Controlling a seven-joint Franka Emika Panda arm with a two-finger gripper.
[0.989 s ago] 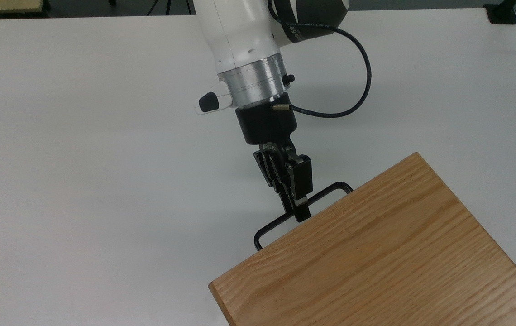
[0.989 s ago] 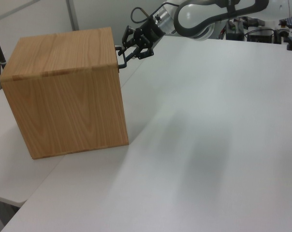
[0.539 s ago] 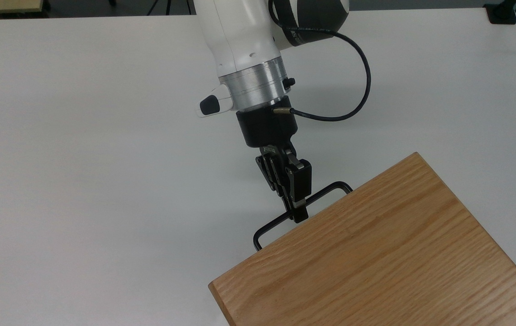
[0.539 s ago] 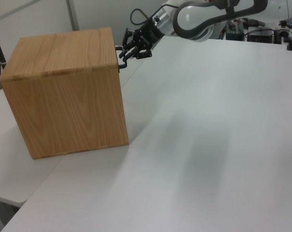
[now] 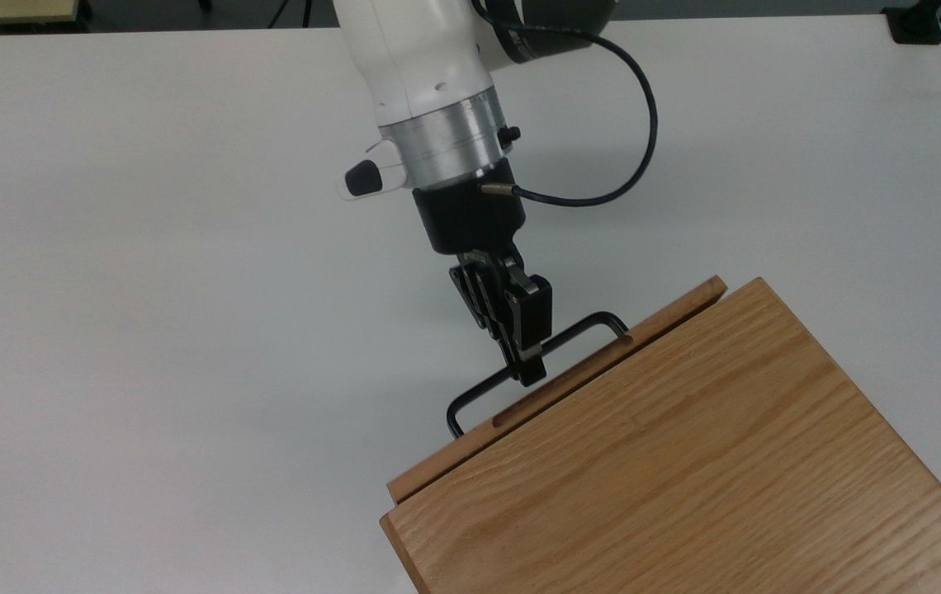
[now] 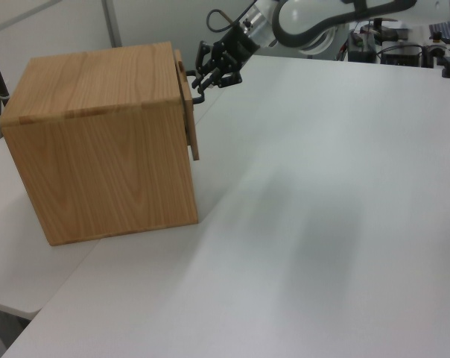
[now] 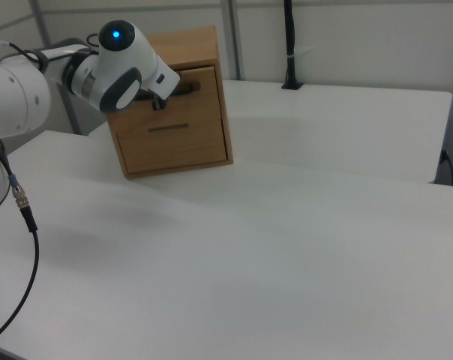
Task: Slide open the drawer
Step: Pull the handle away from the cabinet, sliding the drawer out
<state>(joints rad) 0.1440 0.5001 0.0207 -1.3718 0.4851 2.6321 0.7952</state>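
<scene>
Near the middle of the top view, our fingers (image 5: 526, 363) clench the handle (image 5: 479, 394) of the drawer (image 5: 569, 381), barely slid from the cabinet (image 5: 685, 462); we judge a steady outward pull comes next.

A white tabletop (image 5: 148, 247) carries a wooden cabinet (image 6: 98, 149), which stands near one edge of the tabletop. Behind the cabinet in the right view, a black pole (image 7: 289, 45) rises from the tabletop's far edge before a pale wall (image 7: 361, 37).

Drawer (image 5: 553, 388) juts from cabinet (image 5: 685, 470), on table (image 5: 148, 289).
</scene>
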